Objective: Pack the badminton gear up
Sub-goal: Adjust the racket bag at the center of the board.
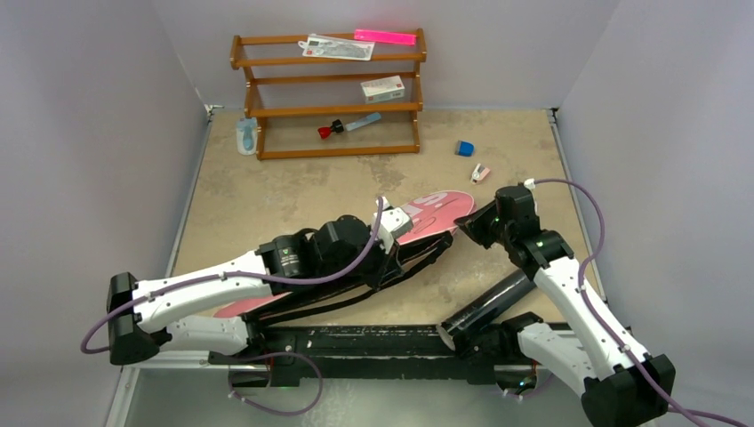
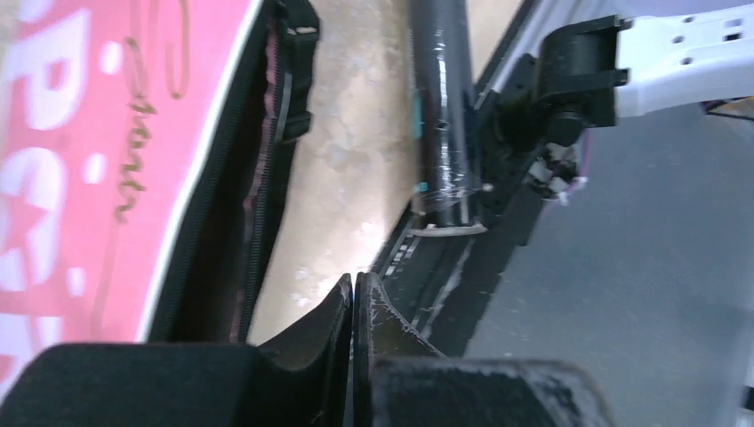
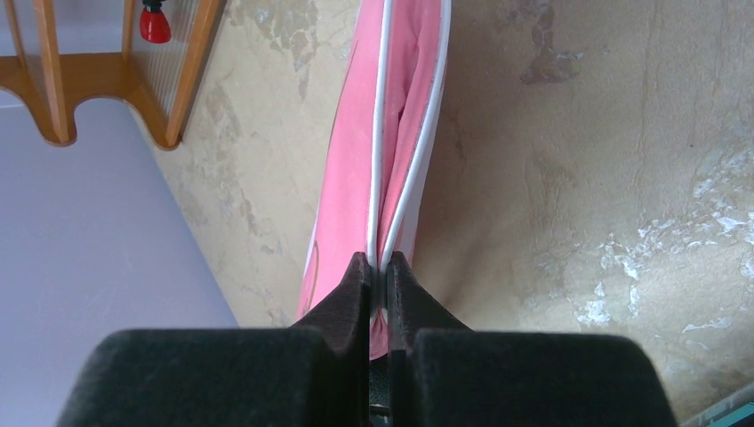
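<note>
Tan tabletop (image 1: 267, 196) bears the pink bag (image 1: 436, 206) at centre. Your right gripper (image 3: 380, 265) is clamped on its white-piped edge, probably to steady the opening; your left gripper (image 2: 354, 294) is closed, seemingly empty.

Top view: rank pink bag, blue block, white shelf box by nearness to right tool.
1. Large pink fabric racket bag, pinched in right tool.
2. Small blue block, just beyond, back right.
3. White box, on wooden rack, farthest back.
</note>
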You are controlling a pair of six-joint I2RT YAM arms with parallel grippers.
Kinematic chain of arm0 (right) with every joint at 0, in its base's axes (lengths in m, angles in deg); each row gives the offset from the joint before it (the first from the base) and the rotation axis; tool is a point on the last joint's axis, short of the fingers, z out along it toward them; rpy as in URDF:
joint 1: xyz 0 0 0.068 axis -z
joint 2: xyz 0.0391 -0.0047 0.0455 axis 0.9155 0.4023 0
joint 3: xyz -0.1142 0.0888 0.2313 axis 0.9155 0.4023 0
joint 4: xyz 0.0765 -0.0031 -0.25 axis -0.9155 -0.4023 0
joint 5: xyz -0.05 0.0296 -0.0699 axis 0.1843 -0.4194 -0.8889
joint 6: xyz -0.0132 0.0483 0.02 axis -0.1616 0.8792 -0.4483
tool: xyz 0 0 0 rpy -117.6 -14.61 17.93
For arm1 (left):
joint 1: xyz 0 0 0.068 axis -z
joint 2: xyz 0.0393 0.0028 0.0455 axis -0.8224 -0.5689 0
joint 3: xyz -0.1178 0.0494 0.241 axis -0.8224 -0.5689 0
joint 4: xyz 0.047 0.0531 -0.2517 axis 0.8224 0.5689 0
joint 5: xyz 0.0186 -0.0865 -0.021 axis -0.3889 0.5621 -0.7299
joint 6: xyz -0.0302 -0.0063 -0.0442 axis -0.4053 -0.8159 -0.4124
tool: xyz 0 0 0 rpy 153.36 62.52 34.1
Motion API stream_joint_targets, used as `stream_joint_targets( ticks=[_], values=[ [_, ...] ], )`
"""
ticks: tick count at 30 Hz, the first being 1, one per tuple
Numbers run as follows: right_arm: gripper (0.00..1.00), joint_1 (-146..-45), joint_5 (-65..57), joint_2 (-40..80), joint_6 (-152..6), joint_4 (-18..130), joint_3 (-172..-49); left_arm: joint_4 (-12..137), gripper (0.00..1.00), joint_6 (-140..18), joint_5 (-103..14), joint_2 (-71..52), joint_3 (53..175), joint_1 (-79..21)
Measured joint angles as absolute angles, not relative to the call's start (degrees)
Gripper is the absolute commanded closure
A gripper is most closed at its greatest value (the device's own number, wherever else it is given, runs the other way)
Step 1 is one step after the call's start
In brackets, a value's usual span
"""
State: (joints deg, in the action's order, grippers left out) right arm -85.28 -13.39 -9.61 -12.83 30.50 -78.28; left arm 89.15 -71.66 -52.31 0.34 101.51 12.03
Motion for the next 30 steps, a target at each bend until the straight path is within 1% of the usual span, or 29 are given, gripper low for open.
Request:
stream_joint_targets(
  ticks=[3,8,17,21,26,30],
  values=[
    [1.00,-85.28,-13.13,-9.61,-12.81,30.85,-78.28,84.41,1.00,-75.16,-50.21,-0.57,98.98,12.38],
    [1.00,-85.26,-12.47,-9.61,-12.81,31.40,-78.28,79.19,1.00,-79.94,-50.39,-4.75,94.59,12.60],
    [1.00,-85.28,-12.32,-10.71,-12.79,31.22,-78.28,74.53,1.00,-83.90,-56.51,-12.42,93.23,12.57],
    [1.00,-85.28,-12.27,-11.56,-12.64,30.96,-78.28,71.10,1.00,-86.41,-59.94,-13.82,91.15,12.55],
    [1.00,-85.26,-11.84,-12.78,-11.87,30.35,-78.28,63.27,0.91,-88.32,-65.01,-13.82,86.59,12.55],
    [1.00,-85.22,-11.23,-13.37,-11.28,30.59,-78.03,58.36,0.90,-87.92,-69.54,-13.80,84.95,12.60]
  ],
)
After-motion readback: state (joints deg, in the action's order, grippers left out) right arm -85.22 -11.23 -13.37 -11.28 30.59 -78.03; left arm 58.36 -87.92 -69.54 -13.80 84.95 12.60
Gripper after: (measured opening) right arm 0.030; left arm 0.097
